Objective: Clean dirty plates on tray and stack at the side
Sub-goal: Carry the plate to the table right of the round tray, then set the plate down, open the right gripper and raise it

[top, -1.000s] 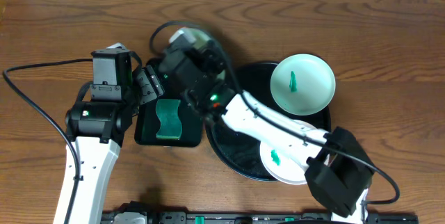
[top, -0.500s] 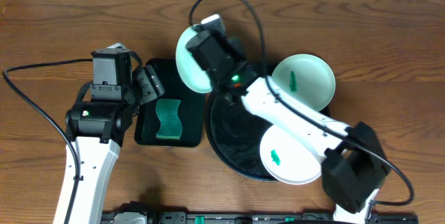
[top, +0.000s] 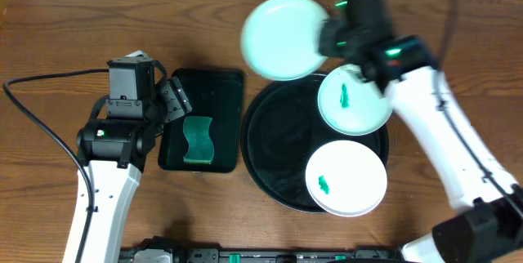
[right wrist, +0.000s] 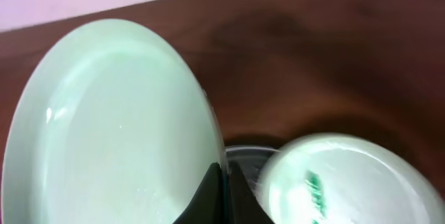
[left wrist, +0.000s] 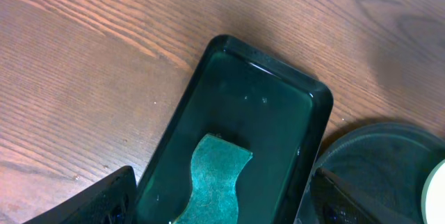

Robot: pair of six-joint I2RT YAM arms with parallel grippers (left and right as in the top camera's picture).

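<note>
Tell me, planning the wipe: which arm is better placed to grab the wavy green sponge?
Left: the left gripper, open, hangs by the sponge; the right gripper is shut on a pale mint-green round plate.

txt/labels/nos: none legible, all 3 views
mint plate [top: 283, 25]: no print or mark legible
tray [top: 274, 142]: plain gloss blk, no brand legible
dk green tray [left wrist: 259, 99]: no lettering legible
arm housing [top: 129, 79]: any marking too small to read
</note>
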